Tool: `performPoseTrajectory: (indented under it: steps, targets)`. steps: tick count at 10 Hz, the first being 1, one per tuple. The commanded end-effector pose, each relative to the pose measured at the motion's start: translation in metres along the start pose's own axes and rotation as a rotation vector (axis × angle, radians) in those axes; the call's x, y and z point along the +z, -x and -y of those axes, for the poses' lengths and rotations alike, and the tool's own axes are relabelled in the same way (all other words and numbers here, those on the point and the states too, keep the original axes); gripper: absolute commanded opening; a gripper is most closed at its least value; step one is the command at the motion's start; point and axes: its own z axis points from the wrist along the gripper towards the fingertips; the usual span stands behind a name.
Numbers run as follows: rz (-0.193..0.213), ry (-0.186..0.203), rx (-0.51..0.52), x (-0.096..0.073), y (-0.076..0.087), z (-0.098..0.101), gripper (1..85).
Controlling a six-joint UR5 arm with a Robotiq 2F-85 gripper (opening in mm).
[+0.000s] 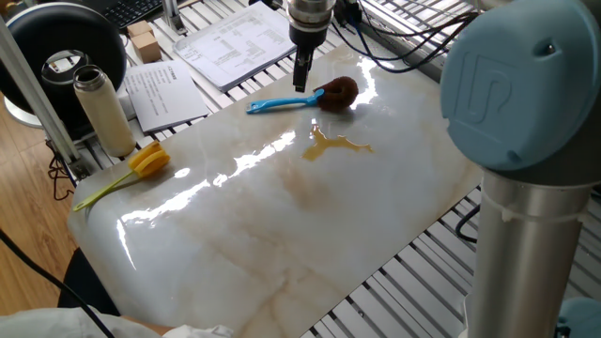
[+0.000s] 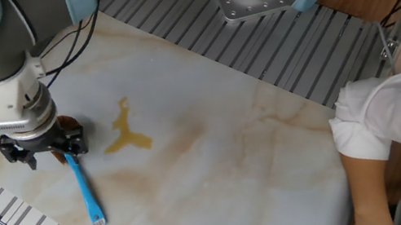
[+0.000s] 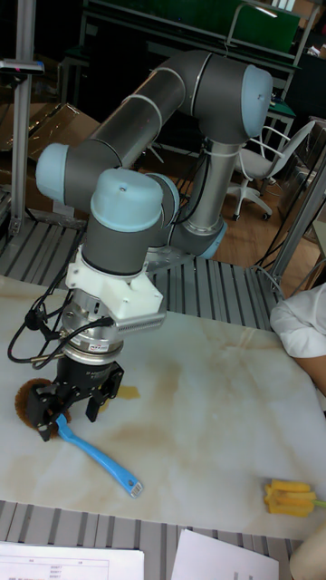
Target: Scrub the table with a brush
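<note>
Glossy marble table (image 1: 282,235) on slatted metal frame (image 2: 255,45), papers (image 1: 230,42) at far edge. Left to right in one fixed view: black round object (image 1: 56,42) and beige flask (image 1: 99,108) off the slab's left end, yellow sponge brush lying at left end of slab, then brush (image 1: 300,99), then amber stain (image 1: 331,145) just near of brush head. Brush flat on table, far side: blue handle pointing left, brown fuzzy head at right. Gripper (image 1: 302,80) pointing down above handle close to head, apart from it, holding nothing; jaws spread, straddling handle line as seen in tall fixed view (image 3: 72,403). White-sleeved arm (image 2: 387,137) at right edge in other fixed view, resting at table's edge.
</note>
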Motion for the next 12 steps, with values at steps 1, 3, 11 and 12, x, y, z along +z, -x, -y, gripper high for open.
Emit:
performPoseTrajectory:
  steps: [1, 3, 11, 12]
  targets:
    - [-0.029, -0.044, 0.003, 0.007, -0.009, 0.014, 73.0]
    - [-0.027, -0.055, -0.006, 0.022, -0.004, 0.009, 73.0]
    - [-0.011, 0.075, 0.051, 0.035, 0.009, -0.043, 73.3]
    - [-0.003, 0.084, 0.051, 0.037, 0.012, -0.044, 73.3]
